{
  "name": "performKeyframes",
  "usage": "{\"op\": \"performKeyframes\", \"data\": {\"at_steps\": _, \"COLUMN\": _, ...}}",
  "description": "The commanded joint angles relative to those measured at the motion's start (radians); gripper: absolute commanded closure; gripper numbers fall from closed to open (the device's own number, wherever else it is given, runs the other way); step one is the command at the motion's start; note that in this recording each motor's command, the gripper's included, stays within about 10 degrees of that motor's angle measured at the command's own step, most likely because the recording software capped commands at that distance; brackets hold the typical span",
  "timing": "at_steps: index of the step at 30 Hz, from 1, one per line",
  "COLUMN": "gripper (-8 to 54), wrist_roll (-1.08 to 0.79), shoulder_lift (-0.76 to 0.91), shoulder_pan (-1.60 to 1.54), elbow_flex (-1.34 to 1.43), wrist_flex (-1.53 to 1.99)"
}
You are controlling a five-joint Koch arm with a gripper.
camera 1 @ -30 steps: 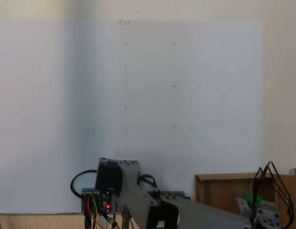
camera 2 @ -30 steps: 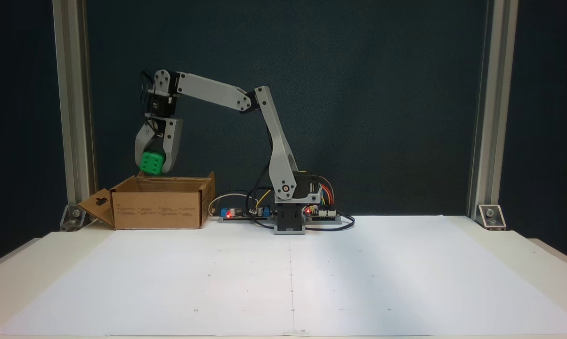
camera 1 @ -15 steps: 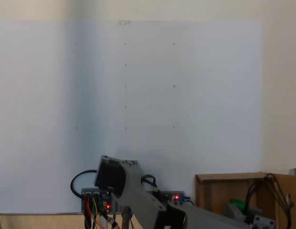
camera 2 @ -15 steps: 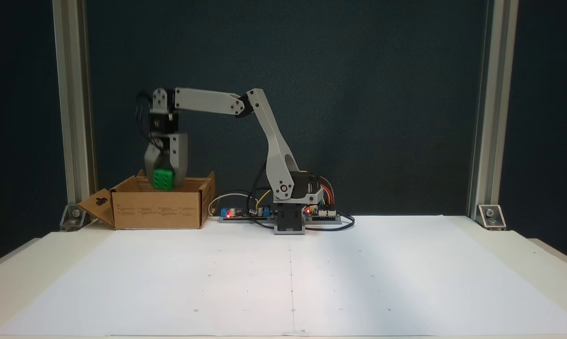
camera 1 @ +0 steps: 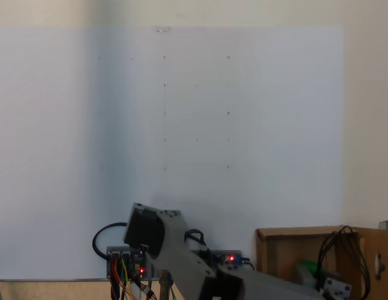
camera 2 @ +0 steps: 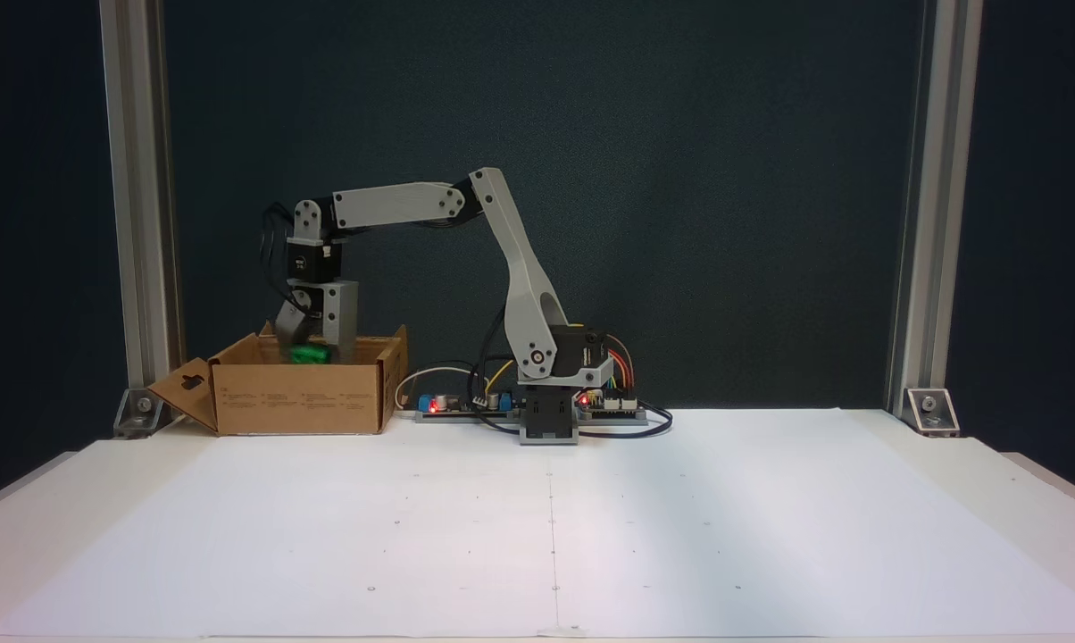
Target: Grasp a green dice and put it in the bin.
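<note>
The green dice (camera 2: 306, 354) sits between the jaws of my gripper (camera 2: 311, 358), which is lowered into the open top of the bin (camera 2: 296, 393). Only the dice's upper part shows above the bin's front wall. The bin is a brown cardboard box at the left of the arm's base, with one flap folded outward. From the other fixed view, the dice (camera 1: 314, 267) is a green patch inside the bin (camera 1: 278, 253), with my gripper (camera 1: 310, 275) around it and cables looping above. The jaws look shut on the dice.
Controller boards with red lights and loose cables (camera 2: 466, 402) lie beside the arm's base (camera 2: 549, 420). Aluminium posts (camera 2: 140, 205) (camera 2: 935, 205) stand at both back corners. A large white paper sheet (camera 2: 546, 527) with small dots covers the table in front.
The arm has lowered the gripper with the green dice from above the bin down into its opening, shifting slightly right in the front fixed view.
</note>
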Motion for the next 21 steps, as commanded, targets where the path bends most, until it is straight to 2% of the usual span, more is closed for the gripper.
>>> {"op": "performKeyframes", "data": {"at_steps": 1, "gripper": 34.0, "wrist_roll": -0.063, "shoulder_lift": 0.064, "shoulder_pan": 0.006, "elbow_flex": -0.018, "wrist_flex": -0.015}}
{"op": "performKeyframes", "data": {"at_steps": 5, "gripper": 34.0, "wrist_roll": -0.078, "shoulder_lift": 0.080, "shoulder_pan": 0.006, "elbow_flex": -0.018, "wrist_flex": -0.023}}
{"op": "performKeyframes", "data": {"at_steps": 6, "gripper": 30.1, "wrist_roll": -0.080, "shoulder_lift": 0.080, "shoulder_pan": 0.006, "elbow_flex": -0.018, "wrist_flex": -0.020}}
{"op": "performKeyframes", "data": {"at_steps": 8, "gripper": 13.5, "wrist_roll": -0.078, "shoulder_lift": 0.080, "shoulder_pan": 0.015, "elbow_flex": -0.015, "wrist_flex": -0.021}}
{"op": "performKeyframes", "data": {"at_steps": 9, "gripper": 11.4, "wrist_roll": -0.080, "shoulder_lift": 0.080, "shoulder_pan": 0.015, "elbow_flex": -0.015, "wrist_flex": -0.040}}
{"op": "performKeyframes", "data": {"at_steps": 12, "gripper": -0.9, "wrist_roll": -0.078, "shoulder_lift": 0.081, "shoulder_pan": 0.018, "elbow_flex": -0.015, "wrist_flex": -0.097}}
{"op": "performKeyframes", "data": {"at_steps": 16, "gripper": 1.5, "wrist_roll": -0.061, "shoulder_lift": 0.115, "shoulder_pan": 0.018, "elbow_flex": -0.015, "wrist_flex": -0.224}}
{"op": "performKeyframes", "data": {"at_steps": 21, "gripper": 1.8, "wrist_roll": 0.083, "shoulder_lift": 0.164, "shoulder_pan": 0.006, "elbow_flex": -0.017, "wrist_flex": -0.432}}
